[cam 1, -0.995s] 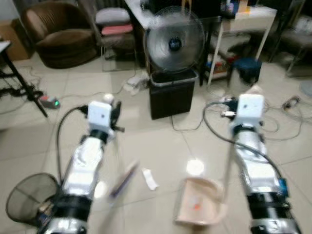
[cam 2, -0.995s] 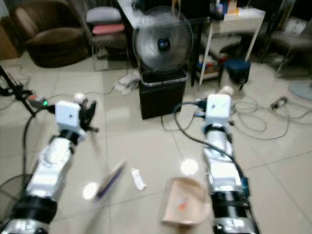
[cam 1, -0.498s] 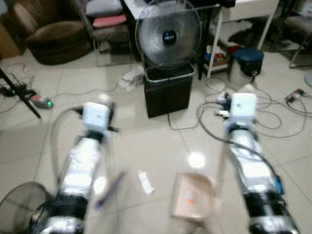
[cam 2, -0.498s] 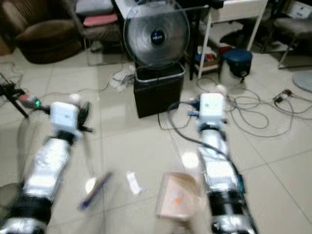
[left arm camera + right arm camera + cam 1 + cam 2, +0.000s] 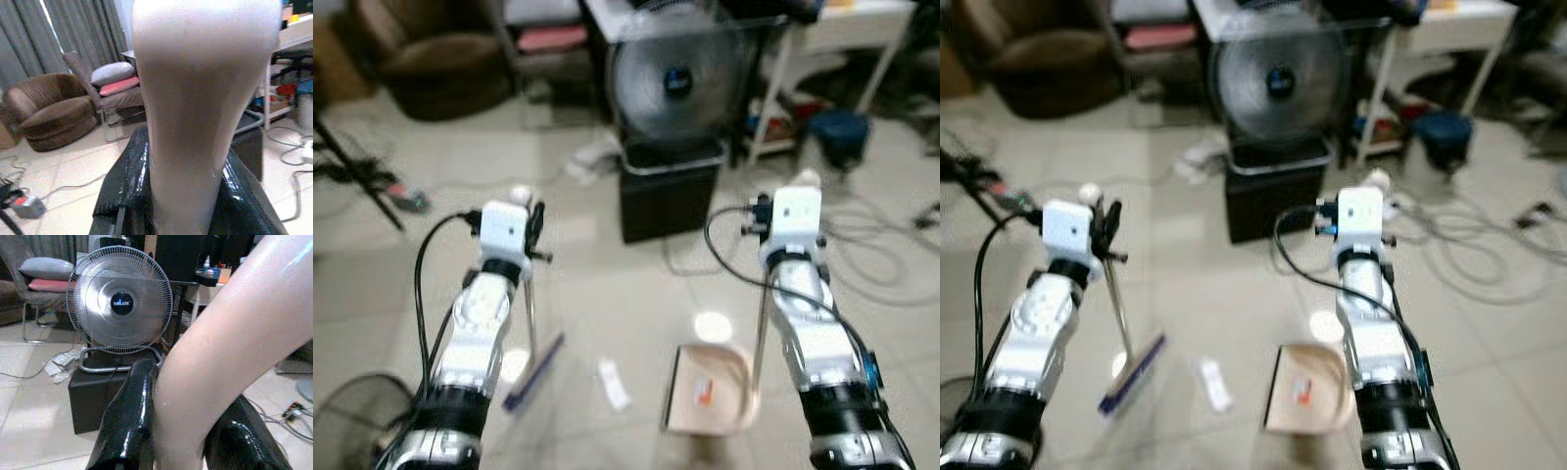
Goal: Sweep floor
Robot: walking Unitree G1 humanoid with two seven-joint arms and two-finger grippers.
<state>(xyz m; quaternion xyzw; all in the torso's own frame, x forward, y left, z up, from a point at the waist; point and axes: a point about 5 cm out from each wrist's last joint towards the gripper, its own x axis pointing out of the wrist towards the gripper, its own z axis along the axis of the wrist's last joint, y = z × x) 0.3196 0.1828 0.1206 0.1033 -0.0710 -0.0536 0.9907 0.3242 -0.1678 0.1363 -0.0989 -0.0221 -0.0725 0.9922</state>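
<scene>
Right eye view, left claw clamping broom, right claw clamping dustpan, paper scrap between

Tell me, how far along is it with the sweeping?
Partway through, it seems. Done: some orange bits already lie in the dustpan. In hand: the left hand grips the broom, the right hand grips the dustpan's handle. Left: a white scrap lies on the floor between broom and dustpan.
</scene>
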